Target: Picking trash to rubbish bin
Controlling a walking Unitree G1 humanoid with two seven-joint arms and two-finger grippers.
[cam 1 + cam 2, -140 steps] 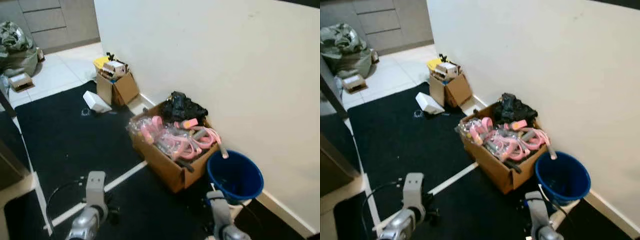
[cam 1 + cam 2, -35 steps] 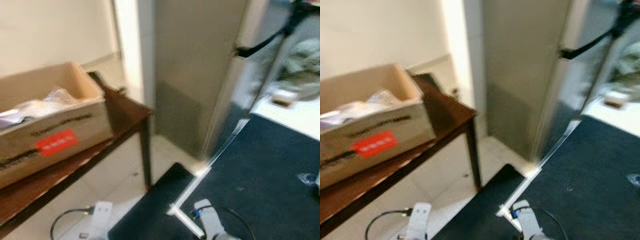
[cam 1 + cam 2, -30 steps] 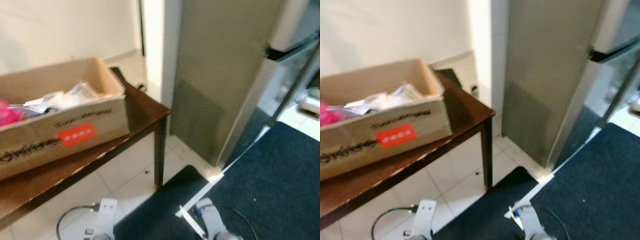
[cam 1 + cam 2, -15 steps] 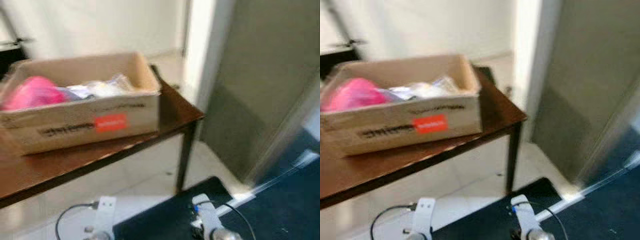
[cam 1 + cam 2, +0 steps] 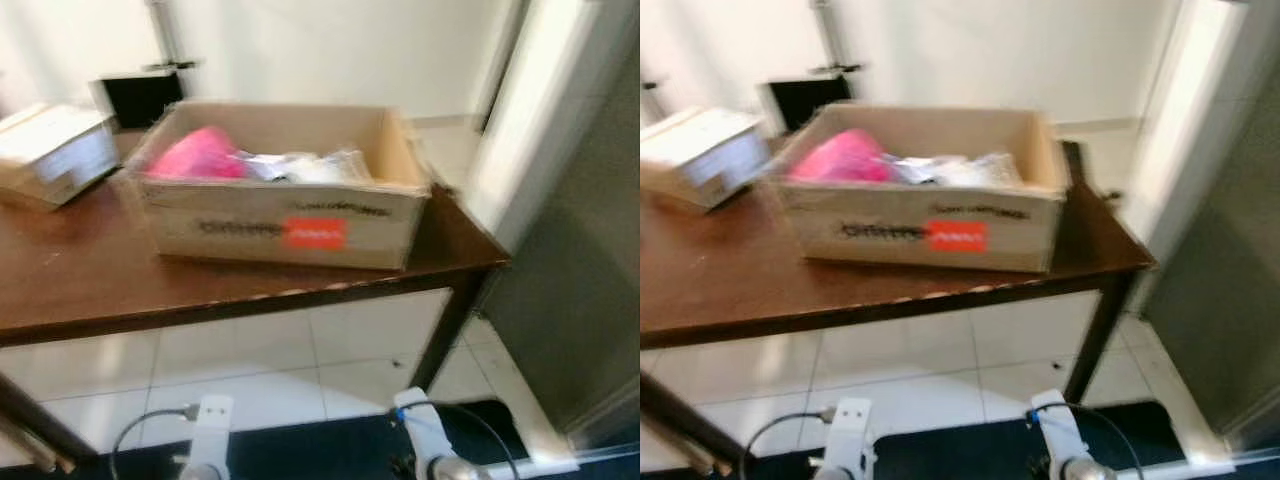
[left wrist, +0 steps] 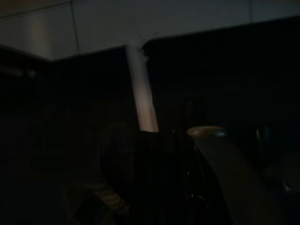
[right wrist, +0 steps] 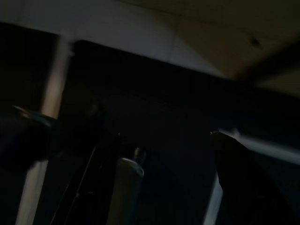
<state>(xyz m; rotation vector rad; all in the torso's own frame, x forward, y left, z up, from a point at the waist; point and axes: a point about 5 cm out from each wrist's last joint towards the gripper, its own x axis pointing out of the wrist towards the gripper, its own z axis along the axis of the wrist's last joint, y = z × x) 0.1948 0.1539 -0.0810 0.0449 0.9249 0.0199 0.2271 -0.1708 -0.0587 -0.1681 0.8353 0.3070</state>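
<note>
Looking down, I see a cardboard box [image 5: 280,215] of trash — a pink bag [image 5: 195,155] and clear wrappers [image 5: 310,165] — on a brown table [image 5: 90,285]. Both arms [image 5: 205,440] hang low over the black mat; I cannot tell either gripper's opening — the wrist views are too dark.

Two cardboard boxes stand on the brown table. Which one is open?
The large cardboard box with the red label is open, a pink item inside; the smaller white-topped box at the table's far-left end is closed.
</note>
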